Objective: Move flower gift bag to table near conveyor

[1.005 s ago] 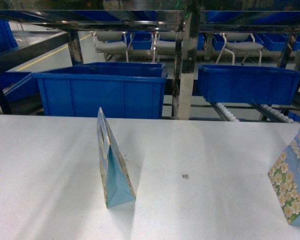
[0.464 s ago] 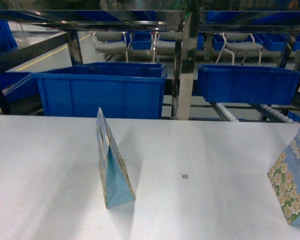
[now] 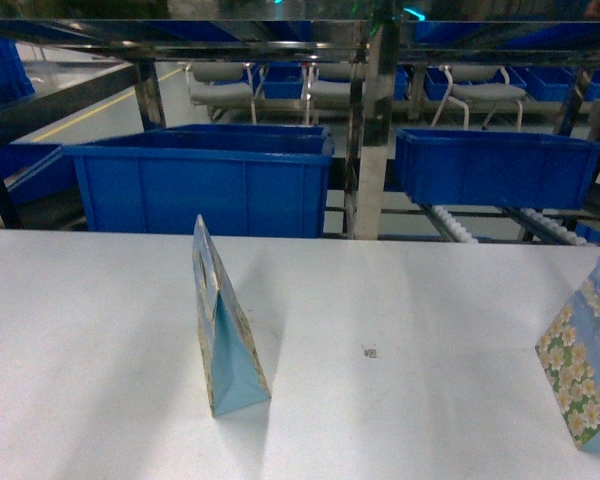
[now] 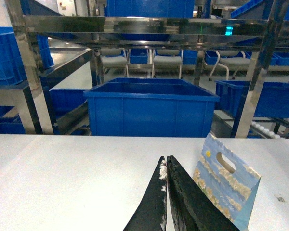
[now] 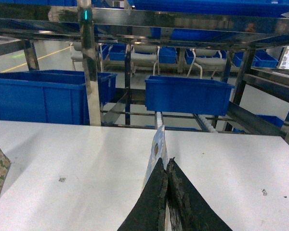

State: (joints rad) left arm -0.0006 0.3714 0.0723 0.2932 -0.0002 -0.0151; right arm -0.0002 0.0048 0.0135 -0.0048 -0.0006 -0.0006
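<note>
Two flower gift bags stand upright on the white table [image 3: 100, 330]. One bag [image 3: 225, 330] is left of the middle, the other [image 3: 585, 375] is cut off by the right edge. Neither gripper shows in the head view. In the left wrist view my left gripper [image 4: 165, 161] is shut and empty, with the left bag [image 4: 226, 187] just to its right. My right gripper [image 5: 166, 162] is shut too, and the right bag [image 5: 157, 144] stands edge-on just beyond its tips. I cannot tell whether they touch. The conveyor's white rollers [image 3: 450, 222] run behind the table.
Blue plastic bins [image 3: 205, 180] [image 3: 495, 165] sit on the steel rack [image 3: 370, 120] past the table's far edge. A small dark speck [image 3: 370, 352] marks the tabletop between the bags. Grey chairs [image 3: 225, 85] stand far behind.
</note>
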